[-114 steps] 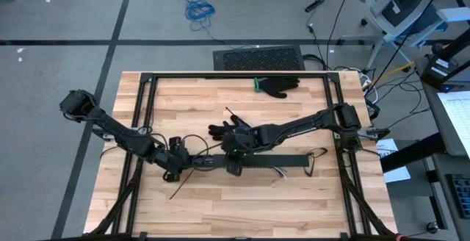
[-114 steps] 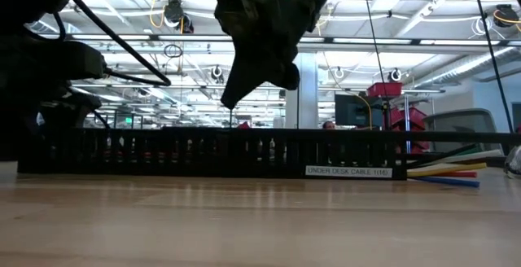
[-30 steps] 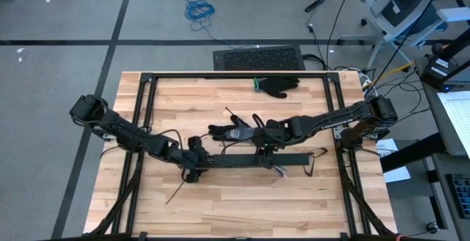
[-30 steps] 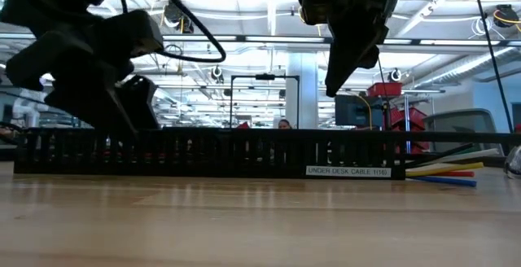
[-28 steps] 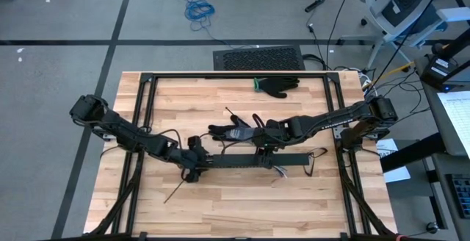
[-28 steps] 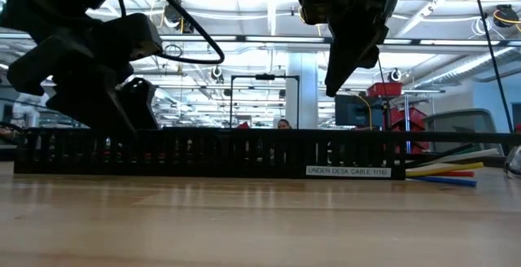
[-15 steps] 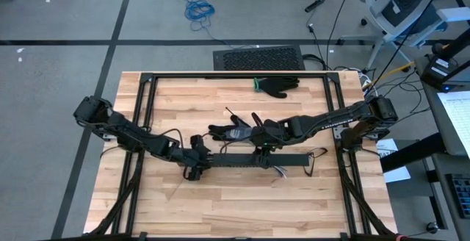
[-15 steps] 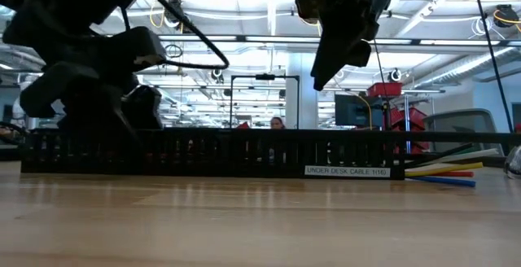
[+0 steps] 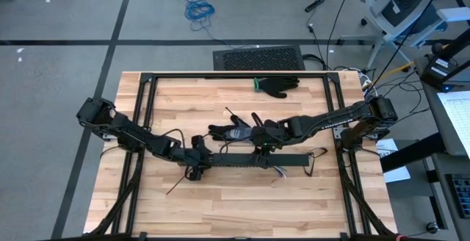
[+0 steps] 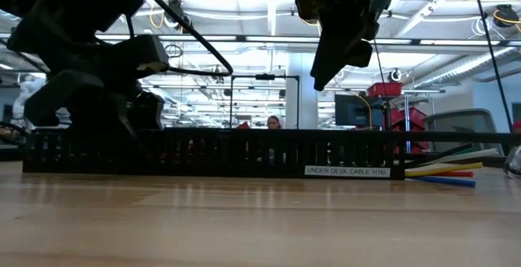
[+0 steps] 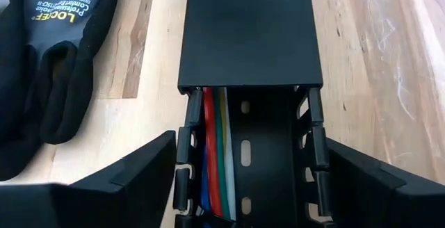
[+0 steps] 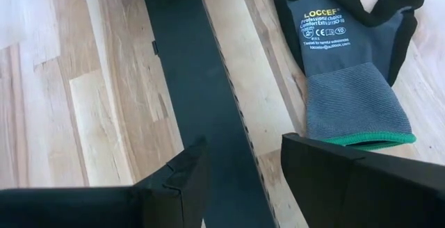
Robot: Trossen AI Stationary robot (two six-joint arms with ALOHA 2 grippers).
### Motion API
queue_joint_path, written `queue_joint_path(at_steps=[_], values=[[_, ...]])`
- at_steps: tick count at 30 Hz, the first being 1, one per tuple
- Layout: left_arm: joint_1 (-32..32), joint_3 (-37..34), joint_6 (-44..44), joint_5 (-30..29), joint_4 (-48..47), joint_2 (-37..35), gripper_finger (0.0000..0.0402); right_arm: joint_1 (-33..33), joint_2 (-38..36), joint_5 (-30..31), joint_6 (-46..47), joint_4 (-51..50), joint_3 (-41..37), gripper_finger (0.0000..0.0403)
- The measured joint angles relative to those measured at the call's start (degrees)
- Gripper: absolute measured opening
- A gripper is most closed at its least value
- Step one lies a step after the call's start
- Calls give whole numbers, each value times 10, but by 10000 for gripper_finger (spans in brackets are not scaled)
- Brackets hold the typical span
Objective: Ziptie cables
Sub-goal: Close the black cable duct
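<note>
The cables [image 11: 214, 165], red, green, white and blue, lie inside a long black slotted channel [image 9: 250, 160]. Their ends [image 10: 444, 173] stick out of its right end onto the table. A flat cover [image 11: 250, 33] closes the channel beyond its left end, where the cables show. My left gripper [image 9: 197, 167] is low at that left end, open, with one finger on each side of the channel [image 11: 250, 144]. My right gripper [image 9: 261, 148] hangs open above the channel's middle [image 12: 243, 148], well clear of it in the low view [image 10: 321, 76]. My left gripper's fingers [image 11: 149, 169] stand close against the channel's two slotted side walls [image 11: 182, 151] at its left end, slanting down along its length. I cannot tell whether they touch the walls.
A grey and black glove [image 9: 231, 132] lies just behind the channel, near both grippers [image 12: 341, 54]. A second black glove [image 9: 279, 87] lies at the far edge. A thin black ziptie [image 9: 176, 185] lies on the wood toward the near left. The dark table frame [image 9: 147, 123] runs along the sides.
My left gripper has moved a little toward the table's right, onto the channel's left end.
</note>
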Motion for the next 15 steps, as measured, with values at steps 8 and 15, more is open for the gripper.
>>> queue_joint_path(at_steps=[8,15], values=[[1,0,13,0,3,0,268,0,0,0,0,1,0,167],[1,0,33,-1,17,0,267,0,0,0,0,16,0,167]])
